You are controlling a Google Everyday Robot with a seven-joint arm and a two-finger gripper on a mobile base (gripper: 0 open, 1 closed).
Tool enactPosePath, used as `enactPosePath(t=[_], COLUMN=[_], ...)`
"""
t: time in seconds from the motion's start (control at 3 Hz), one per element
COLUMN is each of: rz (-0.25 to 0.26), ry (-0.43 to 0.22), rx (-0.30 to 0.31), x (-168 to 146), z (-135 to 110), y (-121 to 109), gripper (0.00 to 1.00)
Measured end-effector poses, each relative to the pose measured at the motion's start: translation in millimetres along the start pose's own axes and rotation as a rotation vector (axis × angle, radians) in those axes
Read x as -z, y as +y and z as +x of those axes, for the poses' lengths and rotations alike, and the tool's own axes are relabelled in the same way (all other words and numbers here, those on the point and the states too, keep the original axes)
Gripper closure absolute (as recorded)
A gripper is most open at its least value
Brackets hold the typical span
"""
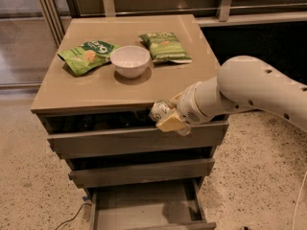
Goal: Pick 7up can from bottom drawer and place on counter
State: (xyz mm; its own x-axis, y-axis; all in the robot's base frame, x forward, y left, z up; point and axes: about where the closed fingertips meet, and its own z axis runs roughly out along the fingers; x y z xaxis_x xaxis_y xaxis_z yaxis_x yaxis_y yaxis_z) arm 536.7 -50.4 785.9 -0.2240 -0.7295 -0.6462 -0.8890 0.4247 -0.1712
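Note:
My gripper hangs in front of the counter's front edge, right of centre, level with the top drawer. It is shut on the 7up can, a small silvery can with dark markings that is partly hidden by a yellowish finger pad. The can is in the air and touches neither the counter nor a drawer. Below, the bottom drawer is pulled out, and its grey floor shows nothing in it. My white arm comes in from the right.
A white bowl stands on the counter between two green snack bags. The top drawer and middle drawer sit slightly ajar. A railing runs behind the cabinet, and speckled floor lies around it.

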Motion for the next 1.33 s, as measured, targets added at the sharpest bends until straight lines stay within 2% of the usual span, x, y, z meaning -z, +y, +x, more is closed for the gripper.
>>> enactPosePath(t=[0.33, 0.67, 1.0, 1.33], rz=[0.019, 0.007, -0.009, -0.012], ry=[0.0, 0.01, 0.032, 0.042], rx=[0.006, 0.002, 0.025, 0.053], x=[13, 36, 51, 41], z=[-14, -30, -46, -56], y=[-16, -30, -51, -70], gripper=[1.0, 1.0, 1.0, 1.0])
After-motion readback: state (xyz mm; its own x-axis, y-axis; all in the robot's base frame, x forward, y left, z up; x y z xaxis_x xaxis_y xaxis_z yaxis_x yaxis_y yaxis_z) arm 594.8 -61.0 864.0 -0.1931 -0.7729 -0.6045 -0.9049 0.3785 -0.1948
